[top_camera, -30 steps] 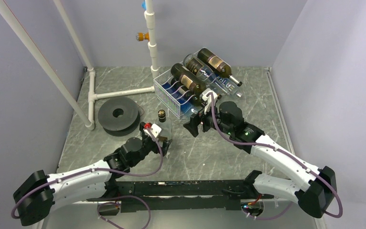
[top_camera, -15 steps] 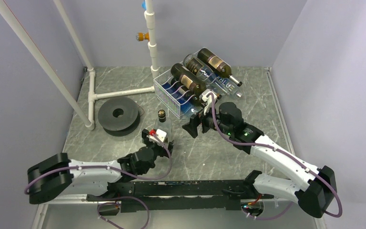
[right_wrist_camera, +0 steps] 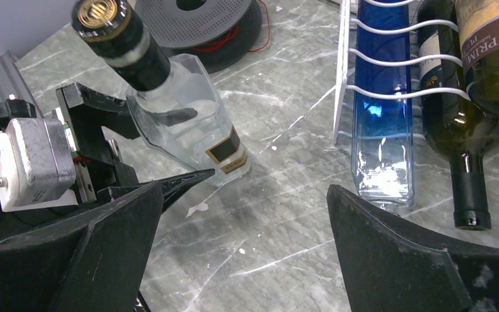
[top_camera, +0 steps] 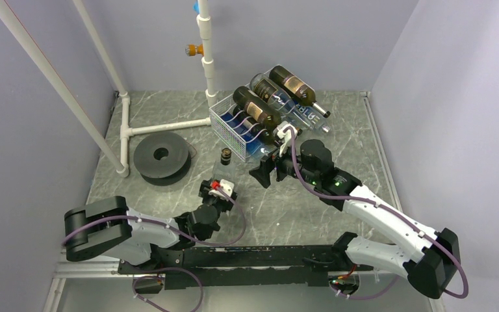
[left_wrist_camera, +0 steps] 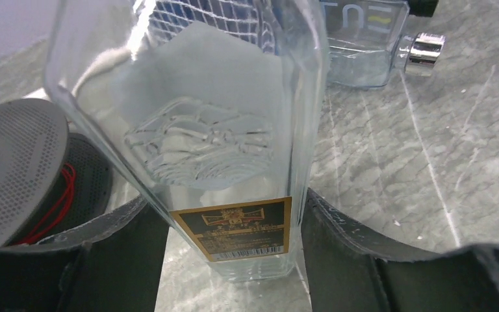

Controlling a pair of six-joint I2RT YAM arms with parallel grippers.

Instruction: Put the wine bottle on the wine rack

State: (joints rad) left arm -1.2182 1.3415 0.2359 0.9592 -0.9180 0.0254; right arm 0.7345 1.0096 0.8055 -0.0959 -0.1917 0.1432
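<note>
- The left gripper (left_wrist_camera: 229,201) has the wine bottle (left_wrist_camera: 221,130) right between its 2 fingers (left_wrist_camera: 357,240), down low on the glass at the gold-and-black label.
- Both fingers sit tight beside the bottle's sides, but whether they're really squeezing it or just flanking it can't be told from these views.
- The bottle is clear glass with a dark neck and a gold cap. Its base is on the marble table (top_camera: 299,208), and it looks tilted in the right wrist view.
- It's not on the wine rack (top_camera: 230,127). The rack is ahead of the left gripper, past the bottle, and apart from it.
- The rack holds 3 dark bottles, a blue one and clear ones. A clear flat bottle with a silver cap (left_wrist_camera: 364,45) lies ahead and to the gripper's right.
- The black spool (left_wrist_camera: 19,156) is off to the left gripper's left, near it.
- The right gripper (right_wrist_camera: 269,185) is spread wide with nothing between its jaws. It hangs over bare table, with the bottle ahead on its left and the rack's front end ahead on its right.
</note>
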